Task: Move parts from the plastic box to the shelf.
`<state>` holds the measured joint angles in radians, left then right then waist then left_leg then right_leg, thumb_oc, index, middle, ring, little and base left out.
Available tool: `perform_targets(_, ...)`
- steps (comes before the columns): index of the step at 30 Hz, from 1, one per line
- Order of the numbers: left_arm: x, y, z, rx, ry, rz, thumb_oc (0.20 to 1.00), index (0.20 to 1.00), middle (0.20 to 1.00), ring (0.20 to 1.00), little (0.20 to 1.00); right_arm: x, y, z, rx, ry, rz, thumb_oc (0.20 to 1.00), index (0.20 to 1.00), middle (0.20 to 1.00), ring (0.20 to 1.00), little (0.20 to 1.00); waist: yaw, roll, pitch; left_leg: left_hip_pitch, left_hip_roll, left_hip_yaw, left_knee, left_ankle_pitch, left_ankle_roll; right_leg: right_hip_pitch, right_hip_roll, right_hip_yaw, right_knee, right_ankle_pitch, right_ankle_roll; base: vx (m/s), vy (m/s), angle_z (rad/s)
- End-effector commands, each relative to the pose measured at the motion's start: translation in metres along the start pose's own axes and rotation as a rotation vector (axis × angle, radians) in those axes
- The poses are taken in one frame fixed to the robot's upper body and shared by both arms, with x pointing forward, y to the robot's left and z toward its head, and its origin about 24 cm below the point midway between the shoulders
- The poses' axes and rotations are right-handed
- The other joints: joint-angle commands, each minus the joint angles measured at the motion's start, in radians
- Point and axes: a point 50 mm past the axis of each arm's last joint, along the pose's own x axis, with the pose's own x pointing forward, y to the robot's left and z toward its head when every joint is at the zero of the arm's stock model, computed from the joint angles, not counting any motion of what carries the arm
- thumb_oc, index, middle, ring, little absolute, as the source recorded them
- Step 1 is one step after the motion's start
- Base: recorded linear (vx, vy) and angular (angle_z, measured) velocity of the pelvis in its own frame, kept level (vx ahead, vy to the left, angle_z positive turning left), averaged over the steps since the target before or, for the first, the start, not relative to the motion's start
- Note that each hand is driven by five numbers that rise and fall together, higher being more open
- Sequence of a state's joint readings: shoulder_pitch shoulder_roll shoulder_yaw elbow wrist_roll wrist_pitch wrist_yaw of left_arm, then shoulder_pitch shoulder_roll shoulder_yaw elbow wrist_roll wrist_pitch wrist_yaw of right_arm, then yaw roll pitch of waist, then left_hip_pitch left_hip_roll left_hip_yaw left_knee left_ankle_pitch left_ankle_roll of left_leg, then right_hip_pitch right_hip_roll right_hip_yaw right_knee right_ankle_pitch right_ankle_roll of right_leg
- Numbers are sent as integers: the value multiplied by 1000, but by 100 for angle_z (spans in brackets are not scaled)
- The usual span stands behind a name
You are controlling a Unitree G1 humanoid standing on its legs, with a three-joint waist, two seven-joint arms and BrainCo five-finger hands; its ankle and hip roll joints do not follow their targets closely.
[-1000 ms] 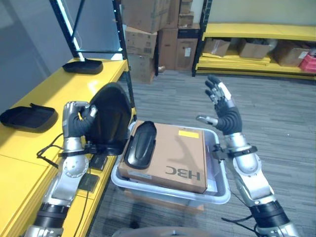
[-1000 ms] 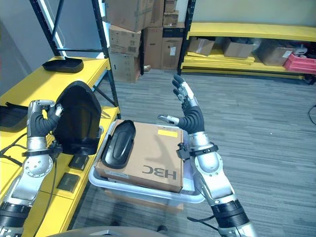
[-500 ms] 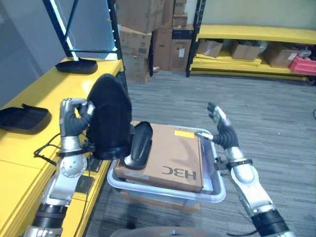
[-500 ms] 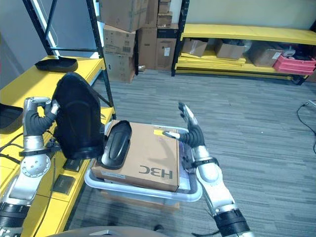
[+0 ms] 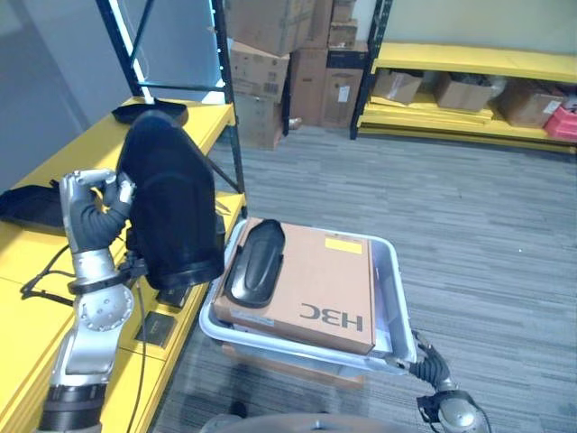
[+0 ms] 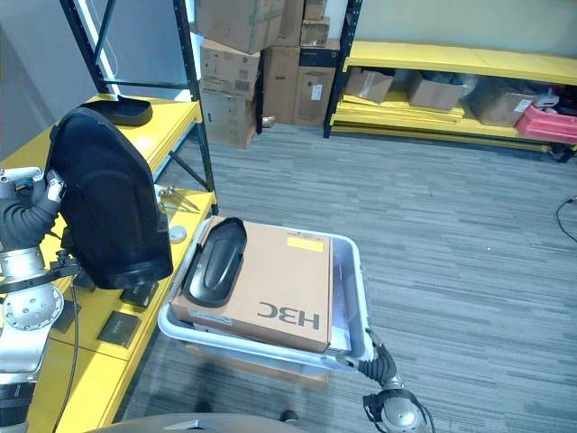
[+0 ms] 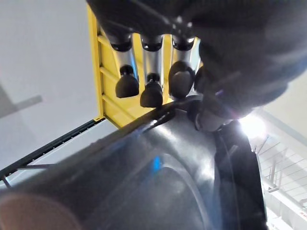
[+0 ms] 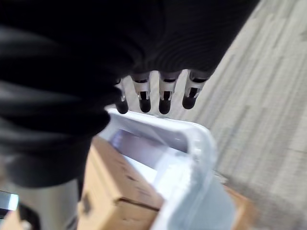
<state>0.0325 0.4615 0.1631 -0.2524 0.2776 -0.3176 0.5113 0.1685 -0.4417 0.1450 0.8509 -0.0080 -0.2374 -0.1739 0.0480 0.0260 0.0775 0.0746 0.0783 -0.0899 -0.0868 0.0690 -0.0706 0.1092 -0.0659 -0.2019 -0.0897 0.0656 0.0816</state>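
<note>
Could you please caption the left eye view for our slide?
Left hand grips a large black part beside the yellow shelf; a smaller one remains in the box.

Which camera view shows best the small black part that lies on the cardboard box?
The left eye view: the small black part lies whole and unobstructed on the cardboard box. The right eye view gives it nearly as well. I cannot make it out in either wrist view.

Grey striped carpet [image 6: 469, 225], yellow racking [image 6: 451, 59] (cardboard boxes [image 6: 243, 54] stacked behind).

head stereo looking down, wrist cameras close-up
</note>
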Motion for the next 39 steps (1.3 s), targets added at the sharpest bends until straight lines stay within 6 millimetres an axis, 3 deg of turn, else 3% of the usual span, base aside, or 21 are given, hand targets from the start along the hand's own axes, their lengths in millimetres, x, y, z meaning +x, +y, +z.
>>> perform_targets(1,26,26,24,-27,-187,91,200,200,200,200,200,10,16,3,-66,48,97,1000,1000,1000,1000,1000,30,-38,19,47,22,-29,2,-111,-16,44,-62,-40,6,-83,50,-71,-81,4)
perform_targets(4,23,33,23,-33,-173,98,200,200,200,200,200,12,43,0,-191,109,242,1000,1000,1000,1000,1000,118,-24,100,-50,30,-86,95,-87,-51,26,-45,-70,23,-105,23,-186,-238,15)
perform_targets(6,23,30,24,-70,-167,109,200,200,200,200,200,13,56,3,-221,127,282,1000,1000,1000,1000,1000,161,-10,123,-138,49,-147,85,29,-107,7,-40,-147,25,-121,10,-201,-132,64)
perform_targets(8,23,21,27,-116,-157,110,200,200,200,200,200,14,66,9,-228,119,310,1000,1000,1000,1000,1000,172,-2,121,-202,73,-78,47,94,-104,-6,-47,-238,28,-144,5,-180,-117,112)
perform_targets(9,22,18,29,-115,-163,91,200,200,200,200,200,13,72,10,-225,123,332,1000,1000,1000,1000,1000,169,-6,114,-226,91,19,26,103,-97,-12,-48,-289,31,-150,4,-99,-227,134)
perform_targets(10,20,15,30,-126,-164,70,200,200,200,200,200,12,74,7,-218,138,337,1000,1000,1000,1000,1000,161,-14,98,-223,106,91,11,91,-100,-3,-47,-317,28,-169,5,-37,-194,178)
perform_targets(11,20,15,30,-126,-164,68,200,200,200,200,200,11,75,7,-217,139,339,1000,1000,1000,1000,1000,161,-16,96,-223,105,91,11,88,-101,-2,-47,-318,28,-172,5,-27,-129,237)
perform_targets(13,12,14,31,-135,-154,20,200,200,200,200,200,10,73,1,-168,179,302,1000,1000,1000,1000,1000,165,-11,91,-210,124,194,61,64,-91,5,-59,-405,27,-156,-5,-147,-33,195)
perform_targets(17,8,18,30,-143,-140,-16,200,200,200,200,200,8,71,-4,-160,206,289,1000,1000,1000,1000,1000,156,-32,77,-139,73,255,199,-86,-62,7,-90,-491,36,-137,-26,-125,12,144)
perform_targets(19,8,18,30,-143,-139,-18,200,200,200,200,200,8,72,-4,-161,207,292,1000,1000,1000,1000,1000,151,-33,77,-144,71,251,214,-98,-59,12,-92,-495,36,-138,-22,-52,32,64)
perform_targets(21,12,18,36,-159,-172,-28,200,200,200,200,200,7,65,-13,-182,241,268,1000,1000,1000,1000,1000,124,-45,51,-95,51,365,250,-161,-49,24,-115,-603,14,-105,-16,-132,156,113)
perform_targets(22,14,19,39,-169,-183,-32,200,200,200,200,200,5,60,-19,-148,274,238,1000,1000,1000,1000,1000,108,-35,31,-66,58,414,189,-151,-47,29,-120,-651,14,-79,-3,-52,267,218)
perform_targets(25,13,20,40,-175,-182,-46,200,200,200,200,200,3,59,-21,-113,289,225,1000,1000,1000,1000,1000,93,-16,4,-19,56,412,68,-119,-45,29,-120,-669,12,-60,12,20,249,123)
perform_targets(27,15,21,41,-190,-183,-56,200,200,200,200,200,5,56,-20,-146,290,219,1000,1000,1000,1000,1000,102,-14,6,-15,22,346,50,-126,-33,26,-138,-648,13,-30,30,33,320,14)
perform_targets(31,21,21,46,-193,-206,-49,200,200,200,200,200,5,63,-16,-101,283,233,1000,1000,1000,1000,1000,88,-13,-3,2,-22,339,12,-136,11,18,-188,-627,71,-25,58,60,253,-24)
perform_targets(32,24,17,48,-215,-218,-57,200,200,200,200,200,6,65,-14,-90,276,235,1000,1000,1000,1000,1000,62,-11,4,12,-29,321,5,-143,20,-9,-197,-568,128,-30,61,65,163,3)
perform_targets(33,30,11,51,-245,-236,-55,200,200,200,200,200,9,65,-9,-77,259,228,1000,1000,1000,1000,1000,24,-11,19,12,-39,291,1,-147,29,-66,-189,-448,177,-59,57,115,209,30)
perform_targets(34,35,3,54,-282,-256,-63,200,200,200,200,200,11,65,-5,-64,247,221,1000,1000,1000,1000,1000,-15,-13,26,17,-48,266,0,-157,32,-119,-147,-294,187,-83,55,36,185,84)
perform_targets(35,38,-3,56,-308,-260,-77,200,200,200,200,200,11,66,-5,-51,248,216,1000,1000,1000,1000,1000,-30,-17,33,8,-63,260,0,-144,40,-151,-119,-207,172,-68,53,125,114,139)
perform_targets(38,46,-15,57,-338,-263,-111,200,200,200,200,200,4,76,-9,-79,254,262,1000,1000,1000,1000,1000,-61,-18,44,3,-75,184,0,-147,42,-229,-98,-115,88,2,63,209,-52,89)
perform_targets(39,49,-24,61,-385,-265,-121,200,200,200,200,200,1,77,-14,-102,276,278,1000,1000,1000,1000,1000,-84,-16,56,21,-75,135,0,-158,39,-258,-85,-49,64,24,79,212,-100,72)
